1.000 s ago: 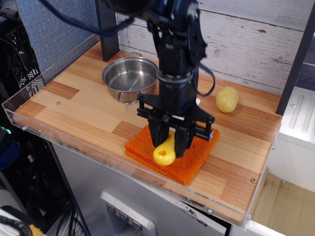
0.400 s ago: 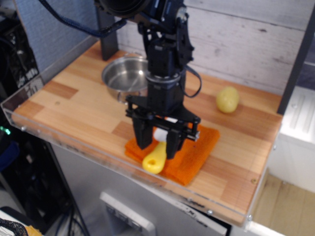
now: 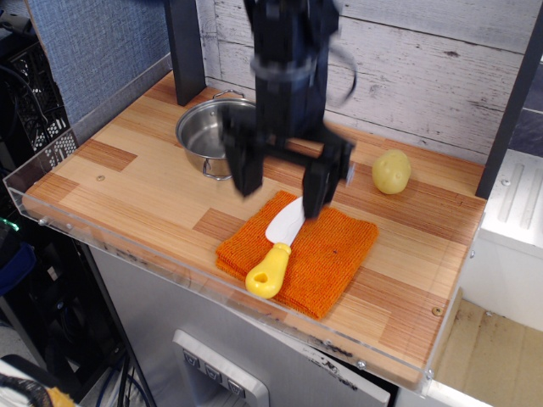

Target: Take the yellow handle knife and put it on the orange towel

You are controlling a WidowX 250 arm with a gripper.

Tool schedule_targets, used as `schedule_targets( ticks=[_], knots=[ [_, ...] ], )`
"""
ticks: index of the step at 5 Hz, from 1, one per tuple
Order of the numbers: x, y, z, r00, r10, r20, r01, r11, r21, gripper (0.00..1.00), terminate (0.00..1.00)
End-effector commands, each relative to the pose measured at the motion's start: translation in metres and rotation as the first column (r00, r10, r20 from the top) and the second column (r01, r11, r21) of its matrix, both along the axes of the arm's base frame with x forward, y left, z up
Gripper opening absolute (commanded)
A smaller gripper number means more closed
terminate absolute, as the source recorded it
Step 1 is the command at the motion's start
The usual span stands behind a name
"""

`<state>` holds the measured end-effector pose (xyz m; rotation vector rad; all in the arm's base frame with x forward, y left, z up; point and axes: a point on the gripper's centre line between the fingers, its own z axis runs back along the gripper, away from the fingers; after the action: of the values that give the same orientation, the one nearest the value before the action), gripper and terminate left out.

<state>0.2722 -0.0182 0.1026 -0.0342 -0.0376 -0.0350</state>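
Yellow handle knife (image 3: 277, 253): smooth plastic, glossy yellow handle, matt white-grey blade. Orange towel (image 3: 327, 259): ribbed knitted cloth, rough, matt. Steel pot (image 3: 209, 131): polished metal, shiny inside. Tabletop (image 3: 136, 191): striped wood laminate, smooth, slight sheen. Table edge guard (image 3: 51, 182): clear glossy plastic. Back wall (image 3: 424, 76): whitewashed planks, rough, weathered. Potato (image 3: 391, 171): yellowish, smooth, faint sheen. Gripper (image 3: 284, 182): matt black, blurred, material unclear.
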Motion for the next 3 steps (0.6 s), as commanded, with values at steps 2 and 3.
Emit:
schedule_targets(
  ticks=[2,3],
  knots=[
    [-0.018,0.045,0.165,0.962,0.095,0.255,-0.105,0.994,0.024,1.00,0.00],
    [-0.009,0.051,0.150,0.980,0.079,0.181,-0.082,0.997,0.009,1.00,0.00]
  ],
)
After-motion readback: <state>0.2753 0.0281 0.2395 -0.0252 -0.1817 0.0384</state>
